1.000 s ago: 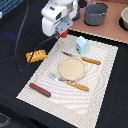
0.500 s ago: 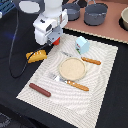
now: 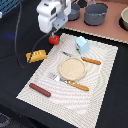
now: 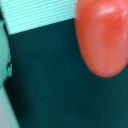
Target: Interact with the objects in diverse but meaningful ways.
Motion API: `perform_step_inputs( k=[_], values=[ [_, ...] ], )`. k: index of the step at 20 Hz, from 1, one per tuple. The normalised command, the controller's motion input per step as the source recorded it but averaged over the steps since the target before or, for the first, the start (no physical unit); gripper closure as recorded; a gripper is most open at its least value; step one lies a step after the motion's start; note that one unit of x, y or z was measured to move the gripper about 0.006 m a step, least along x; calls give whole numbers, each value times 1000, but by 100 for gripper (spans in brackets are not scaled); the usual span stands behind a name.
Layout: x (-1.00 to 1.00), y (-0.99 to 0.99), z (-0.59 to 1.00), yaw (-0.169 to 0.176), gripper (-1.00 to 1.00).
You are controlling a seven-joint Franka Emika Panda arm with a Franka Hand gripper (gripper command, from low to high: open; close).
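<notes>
1. Over the dark surface at the placemat's far corner, on the exterior view's left, the white gripper (image 3: 54, 31) hangs just above the round red tomato (image 3: 54, 39). Its fingertips are hidden behind its own body and the tomato, so I cannot tell how far they are spread or whether they hold anything.
2. Only the exterior view shows the whole layout: the striped placemat (image 3: 100, 80), one tan round plate (image 3: 72, 68) near its middle, and one pale blue house-shaped carton (image 3: 82, 45) standing upright just beyond the plate.
3. That view also shows one yellow-orange ridged bread block (image 3: 36, 56) lying at the mat's edge on the exterior view's left, and one dark brown sausage stick (image 3: 39, 90) lying on the mat's near corner.
4. Two pieces of orange-handled cutlery lie beside the plate: a fork (image 3: 70, 82) on its near side and a knife (image 3: 90, 61) on its far side.
5. Two grey pots (image 3: 95, 14) stand on the tan board beyond the mat.
6. Only the wrist view shows the tomato (image 4: 102, 35) close up, smooth and glossy, resting on dark cloth with a strip of the mat (image 4: 40, 15) nearby; a finger's edge shows at its left side.
</notes>
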Motion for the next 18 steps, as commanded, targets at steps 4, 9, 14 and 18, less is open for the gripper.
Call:
perform_step_inputs(
  k=[4, 9, 14, 18],
  values=[
    [734, 236, 812, -48, -100],
    [751, 34, 440, -107, -100],
    [798, -9, 289, -87, -100],
    [599, -82, 157, -22, -100]
  ],
)
